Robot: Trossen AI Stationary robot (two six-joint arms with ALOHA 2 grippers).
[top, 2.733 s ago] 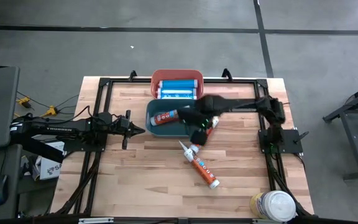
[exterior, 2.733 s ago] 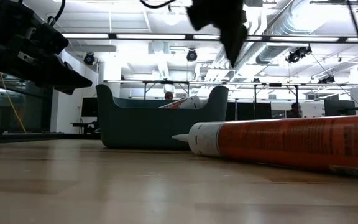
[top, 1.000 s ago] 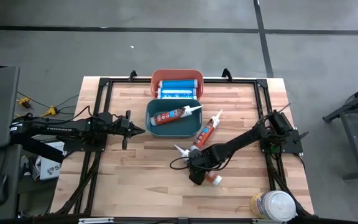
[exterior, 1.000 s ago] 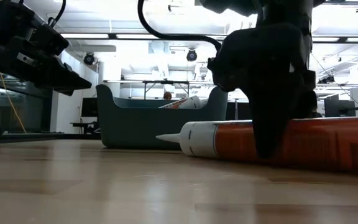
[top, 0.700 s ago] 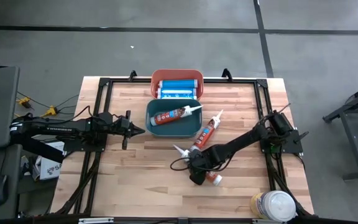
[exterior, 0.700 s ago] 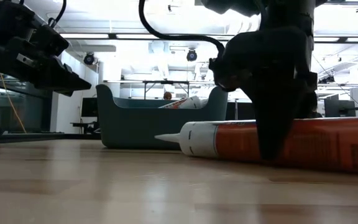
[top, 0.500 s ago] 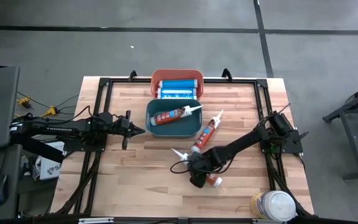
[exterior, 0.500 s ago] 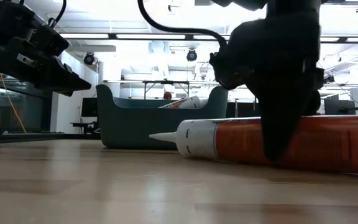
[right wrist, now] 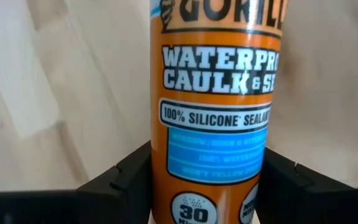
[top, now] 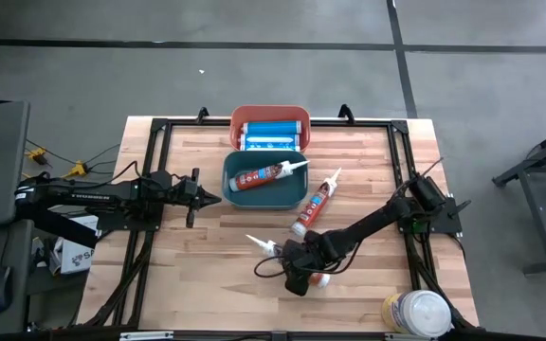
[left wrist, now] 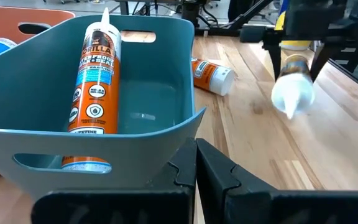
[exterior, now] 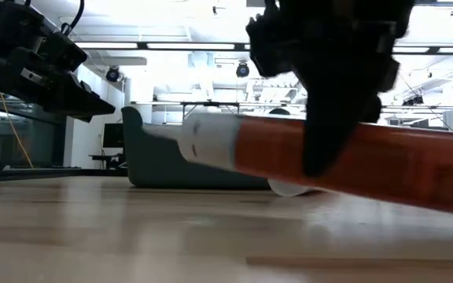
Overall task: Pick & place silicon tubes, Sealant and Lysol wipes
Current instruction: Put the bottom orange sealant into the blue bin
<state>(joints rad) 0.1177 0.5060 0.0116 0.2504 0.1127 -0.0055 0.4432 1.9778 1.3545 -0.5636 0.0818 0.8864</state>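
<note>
An orange sealant tube (top: 287, 258) hangs just above the table near its middle, with my right gripper (top: 298, 272) shut on it. Its white nozzle (top: 254, 241) points toward the table's left. A second orange tube (top: 316, 196) lies flat on the wood. A third tube (left wrist: 95, 81) lies in the teal bin (top: 236, 186). Blue tubes (top: 270, 134) lie in the red bin (top: 245, 115) behind it. The Lysol wipes (top: 416, 313) stand at the near right corner. My left gripper (top: 212, 199) waits shut, left of the teal bin. My right gripper pinches the tube's orange body (right wrist: 213, 155) about midway along, between its two fingers (right wrist: 124, 177). The fingers come steeply from above and lie across the tube. The tube is lifted clear of the table and tilted, its nozzle end (exterior: 199, 137) higher.
A black frame (top: 159, 128) runs along the table's edges. Bare wood (top: 207, 275) lies in the near left part of the table.
My right gripper has come down, closed on the tube, then lifted and turned it. The tube, which lay on the wood, is now lifted clear and tilted. Its nozzle has swung toward the table's left and near edges.
</note>
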